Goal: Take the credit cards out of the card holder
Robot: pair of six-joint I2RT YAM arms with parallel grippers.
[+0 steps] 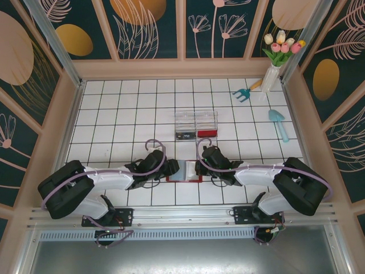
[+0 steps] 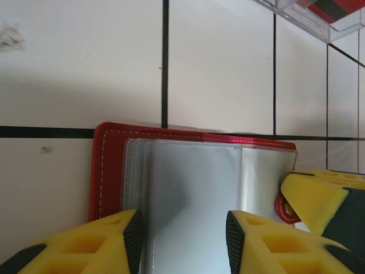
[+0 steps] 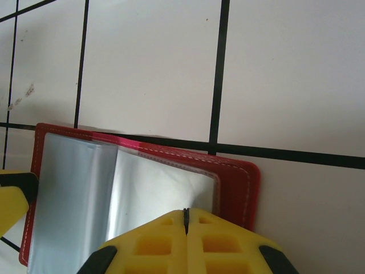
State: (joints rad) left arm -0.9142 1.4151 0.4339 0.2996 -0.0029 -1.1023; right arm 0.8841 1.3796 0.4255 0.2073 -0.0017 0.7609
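Observation:
The dark-red card holder (image 1: 183, 172) lies open on the white tiles between both grippers. Its grey-blue inner pockets (image 2: 194, 188) face up inside the red border (image 2: 105, 171), and the little red tab (image 2: 283, 209) sits at its right edge. My left gripper (image 2: 183, 242) is open, one black pad (image 2: 134, 237) on each side of the left pocket. My right gripper (image 3: 185, 214) is shut, its joined tips resting on the right half (image 3: 159, 185), where a pale white-grey card face shows under the sleeve. The right gripper's yellow finger (image 2: 312, 197) also shows by the tab.
A clear plastic tray (image 1: 195, 124) with black and red pieces stands just behind the wallet; its corner (image 2: 319, 20) is in the left wrist view. A blue rake (image 1: 245, 92), a teal scoop (image 1: 279, 123) and a vase of tulips (image 1: 274, 71) are at the back right.

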